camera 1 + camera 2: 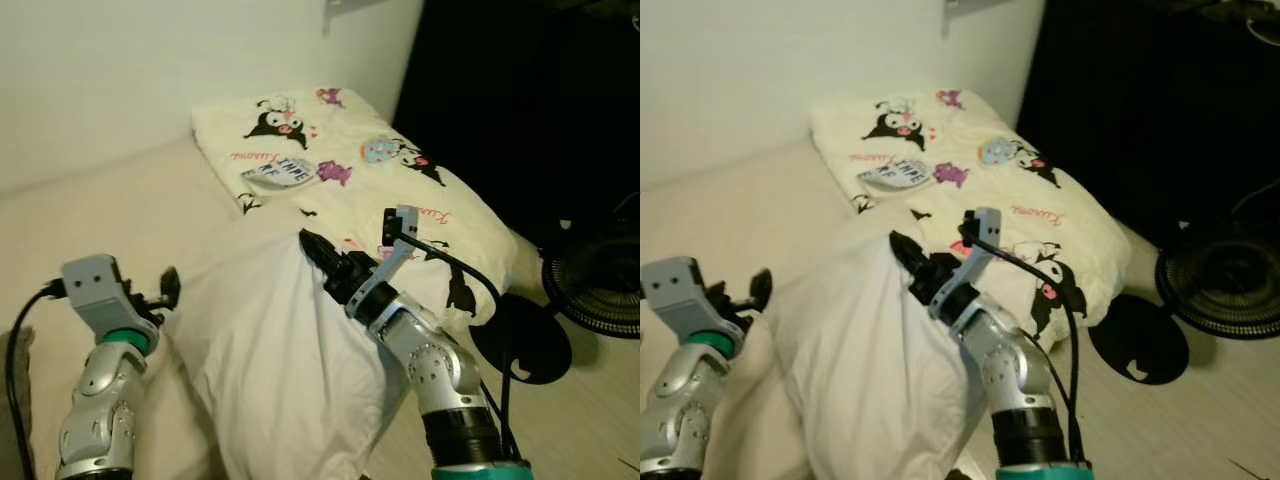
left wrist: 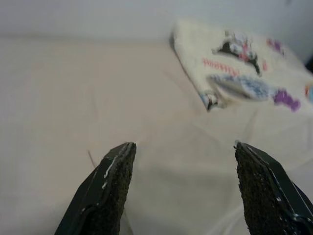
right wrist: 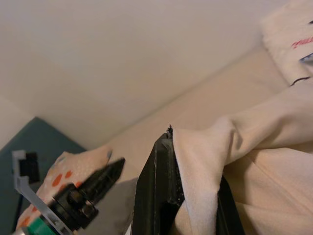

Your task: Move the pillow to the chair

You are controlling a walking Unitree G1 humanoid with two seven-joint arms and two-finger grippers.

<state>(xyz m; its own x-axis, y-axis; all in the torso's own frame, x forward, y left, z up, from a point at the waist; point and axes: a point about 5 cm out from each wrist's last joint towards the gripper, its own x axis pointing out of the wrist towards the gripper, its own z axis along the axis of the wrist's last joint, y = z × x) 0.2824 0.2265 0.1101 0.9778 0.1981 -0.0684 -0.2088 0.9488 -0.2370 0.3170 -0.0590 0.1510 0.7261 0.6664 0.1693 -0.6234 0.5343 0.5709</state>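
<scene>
A white pillow (image 1: pixel 280 350) hangs lifted above the beige bed (image 1: pixel 100 210), its top corner bunched. My right gripper (image 1: pixel 315 250) is shut on that bunched corner; in the right wrist view the cloth (image 3: pixel 205 161) is pinched between the black fingers (image 3: pixel 156 191). My left gripper (image 1: pixel 170 285) is just beside the pillow's left edge. It stands open, and the left wrist view shows the pillow's cloth between its fingers (image 2: pixel 110 191) and beyond.
A cream blanket with cartoon prints (image 1: pixel 380 170) lies folded on the bed behind the pillow. A black floor fan (image 1: pixel 600 290) and a round black base (image 1: pixel 525 340) stand on the floor to the right. A white wall (image 1: pixel 120 70) runs behind the bed.
</scene>
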